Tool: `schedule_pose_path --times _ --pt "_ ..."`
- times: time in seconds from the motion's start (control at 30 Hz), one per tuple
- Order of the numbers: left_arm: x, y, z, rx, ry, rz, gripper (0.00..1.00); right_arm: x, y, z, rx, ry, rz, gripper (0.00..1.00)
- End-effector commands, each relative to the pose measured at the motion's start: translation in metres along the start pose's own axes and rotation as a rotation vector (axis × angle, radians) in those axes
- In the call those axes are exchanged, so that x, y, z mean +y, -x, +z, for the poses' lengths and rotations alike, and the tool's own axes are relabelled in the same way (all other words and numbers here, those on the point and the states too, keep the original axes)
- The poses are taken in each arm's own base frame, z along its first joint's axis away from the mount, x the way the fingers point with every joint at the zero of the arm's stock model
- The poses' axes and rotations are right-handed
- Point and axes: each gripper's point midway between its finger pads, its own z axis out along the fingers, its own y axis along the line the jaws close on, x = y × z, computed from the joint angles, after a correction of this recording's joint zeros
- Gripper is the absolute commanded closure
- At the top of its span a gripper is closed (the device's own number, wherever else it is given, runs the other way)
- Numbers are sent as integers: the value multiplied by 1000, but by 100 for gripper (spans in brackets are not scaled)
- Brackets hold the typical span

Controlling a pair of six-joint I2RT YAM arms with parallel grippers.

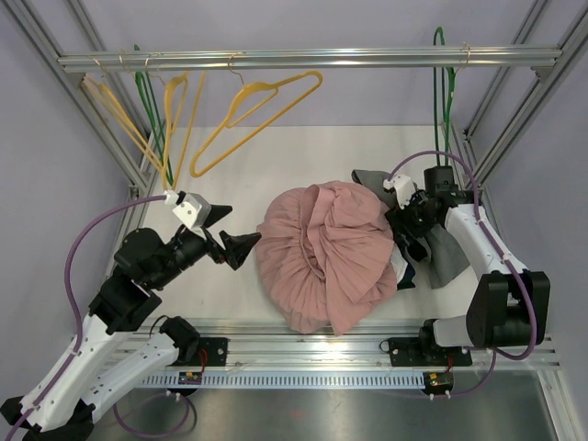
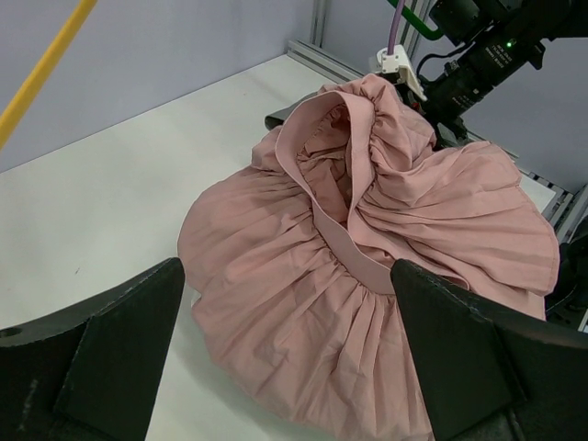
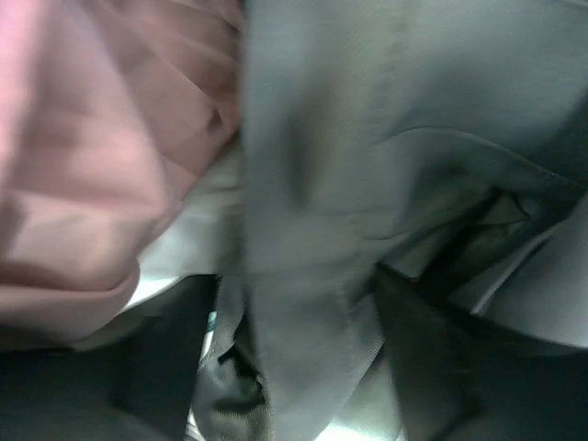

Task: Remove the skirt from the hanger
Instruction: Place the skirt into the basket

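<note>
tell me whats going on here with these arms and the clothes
The pink pleated skirt lies heaped on the white table, no hanger visible in it. The left gripper hovers open just left of it, holding nothing. The right gripper is down in a crumpled grey garment beside the skirt; whether it grips is unclear. Yellow hangers hang bare on the metal rail.

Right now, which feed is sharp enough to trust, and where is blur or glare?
Right wrist view: too close and smeared, only grey cloth and the pink pleated skirt show, as blurs. Left wrist view: sharp, evenly lit, pleats clear; the left arm's black fingers dark, with little detail. Top external view: sharp, glare on the near aluminium rail.
</note>
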Motion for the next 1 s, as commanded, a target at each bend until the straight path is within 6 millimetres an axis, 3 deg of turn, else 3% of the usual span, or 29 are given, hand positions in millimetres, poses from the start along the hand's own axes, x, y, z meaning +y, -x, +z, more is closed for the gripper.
schedule_pose_path --times 0.0,0.03,0.07,0.17,0.37,0.57,0.77,0.97 --pt "1 14 0 -69 9 -5 1 -19 6 2 -12 -106 40 33" --pt "1 12 0 -64 10 -5 1 -22 5 0 -7 -124 39 39" --pt "1 12 0 -63 10 -6 1 -24 7 -1 -9 -134 42 54" --pt "2 12 0 -64 13 -4 1 -25 11 -12 -27 -161 41 75" --pt "2 10 -1 -65 14 -7 1 -27 18 -35 -68 -219 15 100" --pt "1 10 -6 -72 15 -7 1 -10 28 -64 -131 -195 -40 100" --pt "4 11 -11 -75 30 6 1 32 24 -113 -190 -132 -138 100" --pt "3 10 -9 -74 23 12 1 54 36 -159 -318 -164 -140 100"
